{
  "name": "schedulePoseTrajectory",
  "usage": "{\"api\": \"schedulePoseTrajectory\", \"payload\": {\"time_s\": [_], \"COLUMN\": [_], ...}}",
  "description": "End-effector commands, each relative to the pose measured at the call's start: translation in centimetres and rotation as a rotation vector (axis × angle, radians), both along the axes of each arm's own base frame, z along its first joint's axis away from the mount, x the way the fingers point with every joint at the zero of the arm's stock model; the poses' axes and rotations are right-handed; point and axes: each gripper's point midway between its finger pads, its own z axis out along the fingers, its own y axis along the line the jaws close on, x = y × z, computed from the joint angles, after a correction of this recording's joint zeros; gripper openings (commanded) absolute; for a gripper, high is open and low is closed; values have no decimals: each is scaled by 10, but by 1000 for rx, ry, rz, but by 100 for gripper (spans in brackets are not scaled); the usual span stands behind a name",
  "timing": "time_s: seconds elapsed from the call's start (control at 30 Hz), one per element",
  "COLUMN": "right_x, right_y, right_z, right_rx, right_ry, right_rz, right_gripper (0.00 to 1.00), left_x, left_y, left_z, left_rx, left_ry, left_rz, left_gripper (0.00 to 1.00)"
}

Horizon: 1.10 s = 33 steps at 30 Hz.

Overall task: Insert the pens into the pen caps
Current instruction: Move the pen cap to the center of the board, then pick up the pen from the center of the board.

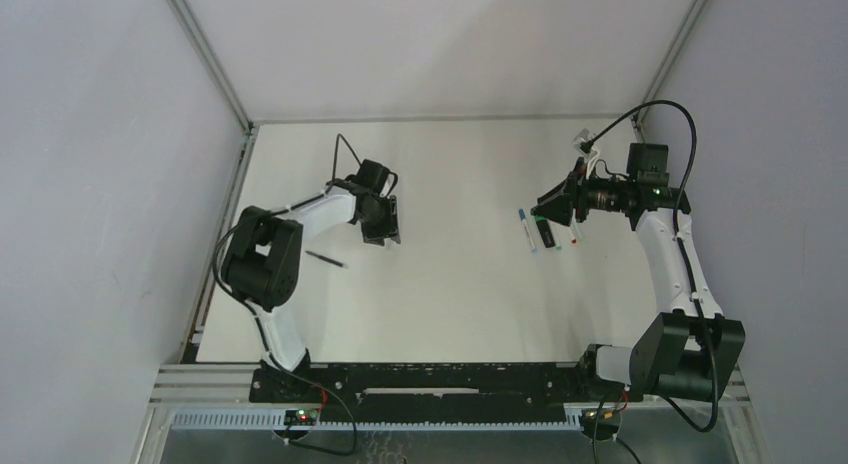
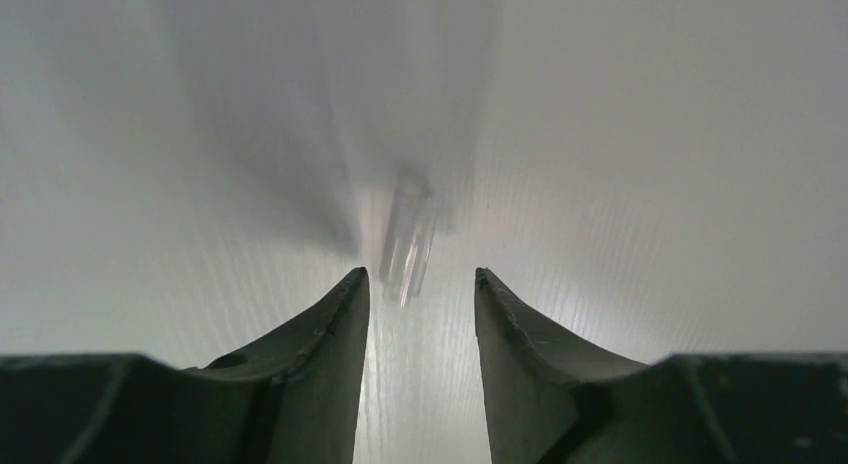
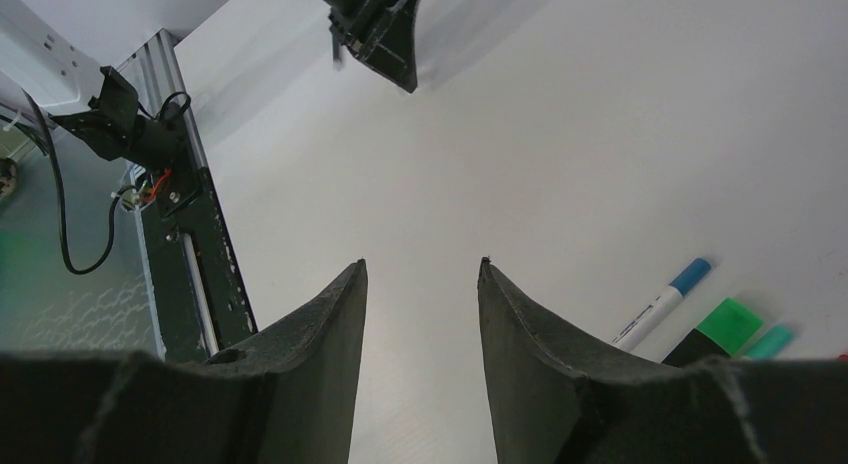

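Top view: the white desk (image 1: 450,294) sits between pale wall panels. The left arm (image 1: 322,208), white links with black joints, reaches over the desk's left-centre. The left jaws point down, close above the surface, and their stance cannot be told from here. A thin black pen (image 1: 326,257) lies alone on the desk just beside them, touching nothing. The right arm (image 1: 667,254) bends in from the right. The right jaws hang over a small cluster: a slim white pen with a blue end (image 1: 525,229), a thicker black marker with a bright green end (image 1: 545,233), and tiny red (image 1: 574,241) and green (image 1: 557,248) pieces too small to identify. Any print on the barrels is too small to read.

Left wrist view: the left jaws stand apart with nothing between them. Just beyond their tips is a small pale translucent tube (image 2: 405,239), so blurred that pen or cap cannot be told.

Right wrist view: the right jaws stand apart and empty over bare desk (image 3: 560,164). To their right lie the blue-ended white pen (image 3: 662,304), the green-ended black marker (image 3: 722,329) and a teal piece (image 3: 770,341), close together. No lettering is legible.
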Motion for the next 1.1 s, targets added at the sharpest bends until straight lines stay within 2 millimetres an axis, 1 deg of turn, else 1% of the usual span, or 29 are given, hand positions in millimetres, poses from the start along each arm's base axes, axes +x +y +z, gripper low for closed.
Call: {"api": "schedulePoseTrajectory", "payload": {"time_s": [0.0, 0.1, 0.13, 0.17, 0.2, 0.27, 0.3, 0.37, 0.43, 0.53, 0.6, 0.7, 0.8, 0.93, 1.03, 1.07], "right_x": [-1, -1, -2, -2, -2, -3, -3, -3, -3, -4, -4, -4, -4, -4, -4, -4], "right_y": [0, 1, 2, 2, 3, 4, 4, 6, 6, 7, 7, 7, 7, 7, 7, 7], "right_z": [5, 5, 6, 6, 6, 6, 6, 5, 5, 5, 5, 5, 5, 5, 5, 5], "right_rx": [-3, -2, -2, -2, -2, -2, -1, -2, -2, -2, -2, -4, -5, -6, -5, -5], "right_ry": [-43, -45, -47, -47, -47, -49, -47, -47, -47, -45, -46, -47, -47, -47, -48, -49], "right_rz": [13, 18, 22, 23, 24, 30, 32, 35, 37, 39, 40, 39, 38, 37, 38, 38], "right_gripper": [52, 52, 52, 52, 52, 52, 52, 52, 52, 52, 52, 52, 52, 52, 52, 52], "left_x": [7, 2, -1, -3, -7, -14, -18, -26, -32, -40, -44, -46, -46, -51, -51, -50], "left_y": [1, 4, 8, 15, 21, 34, 41, 52, 63, 82, 90, 99, 105, 118, 127, 130], "left_z": [51, 81, 89, 104, 111, 117, 117, 110, 98, 72, 60, 52, 49, 40, 35, 34], "left_rx": [-35, -72, -80, -86, -91, -103, -108, -117, -113, -66, -38, 22, 63, 129, 181, 194], "left_ry": [-191, -328, -371, -436, -479, -540, -561, -576, -564, -490, -425, -350, -330, -277, -241, -235], "left_rz": [9, 13, 26, 55, 85, 160, 201, 278, 365, 488, 543, 597, 636, 713, 745, 754], "left_gripper": [48, 48, 48, 48, 48, 47, 47, 47, 46, 44, 41, 33, 32, 35, 49, 52]}}
